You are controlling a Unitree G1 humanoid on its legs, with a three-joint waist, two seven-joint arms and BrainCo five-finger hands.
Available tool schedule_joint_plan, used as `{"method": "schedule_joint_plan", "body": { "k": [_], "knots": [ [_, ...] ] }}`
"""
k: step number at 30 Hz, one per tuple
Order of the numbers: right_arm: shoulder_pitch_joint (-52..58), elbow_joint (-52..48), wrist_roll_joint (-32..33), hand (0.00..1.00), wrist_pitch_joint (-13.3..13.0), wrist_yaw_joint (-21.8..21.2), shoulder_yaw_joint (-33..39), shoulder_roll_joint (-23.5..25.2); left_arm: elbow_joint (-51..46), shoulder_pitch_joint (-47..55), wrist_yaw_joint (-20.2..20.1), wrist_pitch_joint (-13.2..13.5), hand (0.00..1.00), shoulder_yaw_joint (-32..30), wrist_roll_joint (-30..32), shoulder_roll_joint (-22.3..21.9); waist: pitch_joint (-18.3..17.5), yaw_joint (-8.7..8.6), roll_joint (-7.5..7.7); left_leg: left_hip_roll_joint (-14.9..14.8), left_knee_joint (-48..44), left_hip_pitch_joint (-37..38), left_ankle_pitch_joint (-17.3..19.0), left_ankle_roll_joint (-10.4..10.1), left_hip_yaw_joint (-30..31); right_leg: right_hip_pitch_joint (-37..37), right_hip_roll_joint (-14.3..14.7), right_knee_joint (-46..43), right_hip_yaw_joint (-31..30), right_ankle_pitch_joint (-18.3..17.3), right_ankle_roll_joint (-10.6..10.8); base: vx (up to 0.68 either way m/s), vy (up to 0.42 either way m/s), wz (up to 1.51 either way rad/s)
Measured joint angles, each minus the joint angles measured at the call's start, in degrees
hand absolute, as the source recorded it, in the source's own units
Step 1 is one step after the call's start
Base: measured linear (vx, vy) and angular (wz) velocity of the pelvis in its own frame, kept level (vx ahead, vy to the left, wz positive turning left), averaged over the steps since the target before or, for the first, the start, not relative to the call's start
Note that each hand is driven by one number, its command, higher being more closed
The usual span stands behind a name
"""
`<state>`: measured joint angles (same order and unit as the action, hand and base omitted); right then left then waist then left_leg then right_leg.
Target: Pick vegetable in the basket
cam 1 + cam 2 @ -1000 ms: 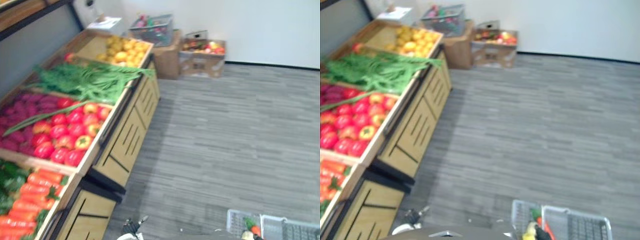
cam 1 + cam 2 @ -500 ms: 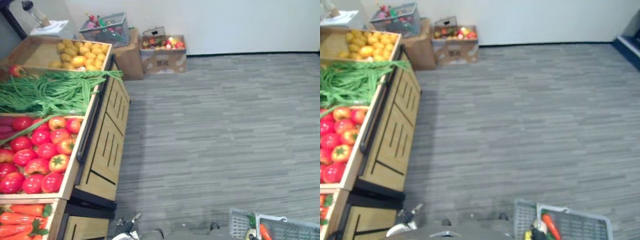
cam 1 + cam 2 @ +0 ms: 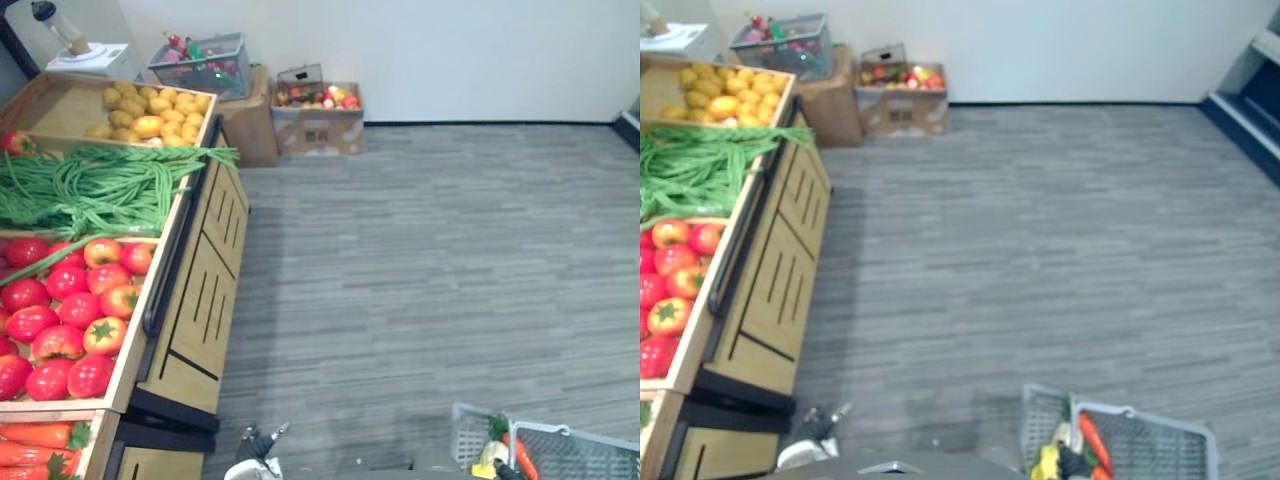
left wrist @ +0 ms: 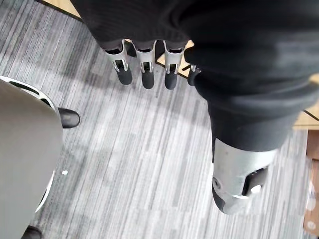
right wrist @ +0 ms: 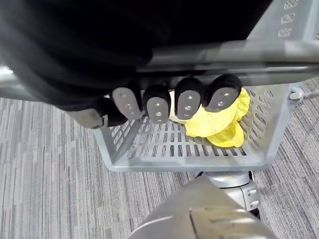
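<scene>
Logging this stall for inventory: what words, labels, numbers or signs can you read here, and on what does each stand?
No text here is legible.
On the cardboard box by the wall: dark print on its front, too small and blurred to read.
On the wooden produce stand and the grey basket: no labels or signs visible.

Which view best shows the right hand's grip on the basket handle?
The right wrist view: the right hand curls its fingers round the basket handle, close up. Both eye views show the basket at the bottom edge, the grip unclear.
</scene>
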<state>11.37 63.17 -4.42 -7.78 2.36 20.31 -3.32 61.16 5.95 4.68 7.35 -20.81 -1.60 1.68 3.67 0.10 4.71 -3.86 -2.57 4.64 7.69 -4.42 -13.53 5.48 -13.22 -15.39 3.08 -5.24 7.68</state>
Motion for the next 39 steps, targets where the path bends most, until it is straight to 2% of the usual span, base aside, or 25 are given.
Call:
{"method": "schedule_joint_plan", "body": {
  "k": [2, 5, 9, 13, 22, 39],
  "knots": [
    [-0.02, 1.00, 1.11, 1.00, 0.05, 0.02, 0.27, 0.08, 0.48, -0.07, 0.03, 0.02, 0.00, -0.53, -0.70, 0.24, -0.38, 0.11, 0.42, 1.01, 0.63, -0.65, -0.43, 0.56, 0.01, -1.83, -0.64, 5.50, 0.62, 0.01, 0.02, 0.02, 0.035, 0.00],
    [0.30, 2.79, 3.61, 1.00, 0.04, 0.12, 2.21, -0.14, 2.55, -0.04, 0.05, 0.01, 0.00, -1.91, -2.93, 0.19, -1.61, -0.06, -0.14, 1.36, 2.47, -0.38, -1.48, 0.32, 0.01, -3.42, -0.31, 9.73, 1.27, 0.50, 0.87, 0.01, -0.007, 0.01],
    [1.24, 5.30, 8.49, 1.00, 0.04, 0.08, 5.40, -0.43, 4.88, 0.14, -0.18, -0.03, 0.00, -2.09, -5.07, 0.27, -2.89, -0.27, -1.95, -0.43, 4.94, 1.25, -2.80, -0.62, 0.49, -5.06, 1.98, 11.93, 1.89, 0.90, 1.39, 0.05, -0.066, 0.00],
    [1.67, 7.16, 10.09, 1.00, 0.00, 0.02, 5.88, -1.20, 5.13, 0.14, -0.66, -0.04, 0.00, -1.65, -5.07, -0.27, -3.34, -0.51, -2.48, -1.60, 5.65, 2.88, -2.88, -0.81, 1.31, -7.09, 3.24, 13.03, 2.49, 1.08, 1.13, 0.03, -0.071, 0.00],
    [1.63, 8.29, 12.70, 1.00, 0.00, -0.30, 6.03, -1.13, 5.99, 0.03, -0.98, 0.01, 0.00, 0.62, -5.07, 0.45, -3.19, -1.44, -2.23, -1.42, 5.29, 3.81, -2.84, -0.86, 1.39, -9.06, 3.14, 15.32, 2.40, 2.74, 1.00, -0.03, 0.000, -0.01],
    [1.50, 9.29, 13.86, 1.00, -0.09, -0.32, 6.38, -1.40, 6.12, 0.04, -0.93, 0.01, 0.00, 2.53, -5.07, 0.71, -2.65, -1.44, -3.01, -1.59, 4.82, 4.13, -2.56, -1.20, 1.20, -9.62, 3.36, 16.25, 1.62, 2.91, 1.28, -0.02, -0.005, -0.01]
  ]
}}
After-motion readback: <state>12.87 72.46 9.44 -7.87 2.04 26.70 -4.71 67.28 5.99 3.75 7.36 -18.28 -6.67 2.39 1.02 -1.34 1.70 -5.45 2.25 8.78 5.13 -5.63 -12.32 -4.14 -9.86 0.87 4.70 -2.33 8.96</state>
